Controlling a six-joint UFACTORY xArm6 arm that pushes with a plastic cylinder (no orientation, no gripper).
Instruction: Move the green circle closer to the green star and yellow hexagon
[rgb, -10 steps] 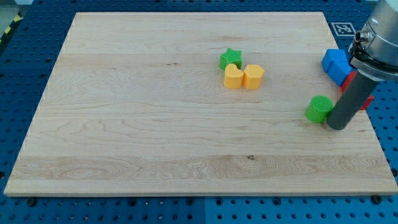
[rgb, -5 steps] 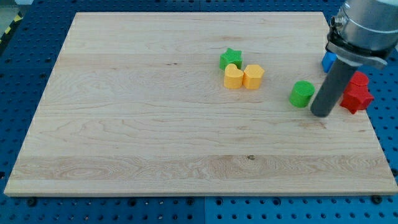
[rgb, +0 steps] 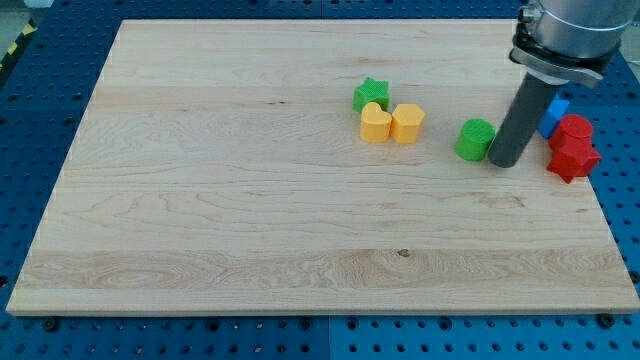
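Now at the view's right of centre on the wooden bench: green circle, lying on bare board, with my tip just beside it on the view's right and slightly toward the view's bottom, apparently touching or nearly so; actual contact not resolvable. No hand on this rig, only a straight dark rod, so nothing to be apart, together or clamped. Targets at the view's left of the green circle: green star at the top of a tight cluster, yellow hexagon below and to the view's right of it, yellow heart touching the hexagon's left side. Key relation: tip, green circle and cluster nearly in one line running toward the view's left and slightly upward, with the circle between tip and cluster; judged well placed for a push leftward, the gap to the yellow hexagon being short but open. Circle near the cluster, not yet beside it. At the view's right of the rod: red blocks, shapes hard to make out, and a blue block partly hidden behind them. Arm body cut off by the view's top edge.
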